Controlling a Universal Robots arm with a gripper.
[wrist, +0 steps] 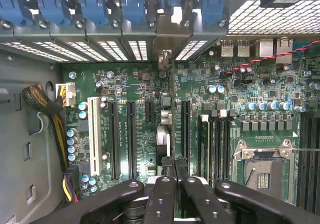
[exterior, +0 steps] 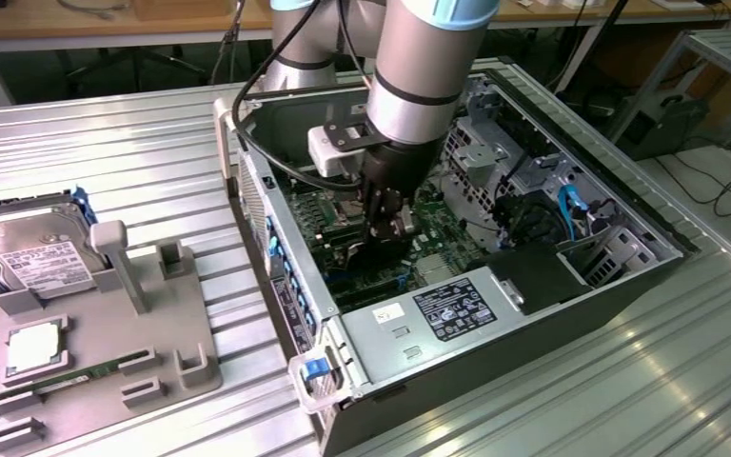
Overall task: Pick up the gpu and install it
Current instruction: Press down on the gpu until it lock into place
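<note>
Install step: gripper (wrist: pixel 167 176) is working inside the case (exterior: pixel 620 286).
Fingers are pinching shut on the edge-on gpu (wrist: pixel 166 111), probably; it needs pressing squarely into its slot.

The table (exterior: pixel 111 143) is ribbed bare metal with a dull sheen. The computer case (exterior: pixel 620 314) is matt black outside, pale sheet metal within. Beneath the matt black end effector (wrist: pixel 167 166) lies a glossy green motherboard (wrist: pixel 145 84). The holder tray (exterior: pixel 99 352) looks like matt grey plastic.
</note>
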